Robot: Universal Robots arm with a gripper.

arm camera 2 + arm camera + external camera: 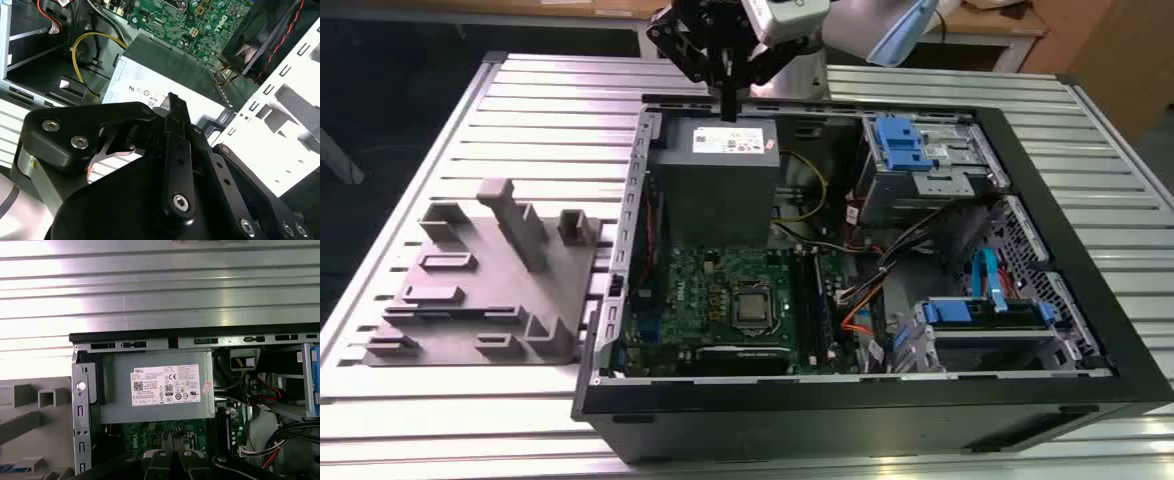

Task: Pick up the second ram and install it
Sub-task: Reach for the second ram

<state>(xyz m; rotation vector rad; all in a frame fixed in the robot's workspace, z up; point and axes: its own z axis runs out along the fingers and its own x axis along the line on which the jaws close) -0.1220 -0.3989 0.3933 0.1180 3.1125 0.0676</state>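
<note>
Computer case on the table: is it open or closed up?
Open. The computer case lies with its side uncovered, showing the motherboard and power supply inside.

place: robotics lab or workshop bench
evidence: my worktop is slotted aluminium profile
on it: opened computer case, grey moulded parts fixture just beside
background: wooden furniture

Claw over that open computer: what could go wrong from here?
1. The black claw hangs over the grey metal power supply box, near the rim of the black computer case; a low or skewed move could knock either.
2. Some loose coloured cables lie beside the green motherboard; they might snag anything lowered there.
</note>
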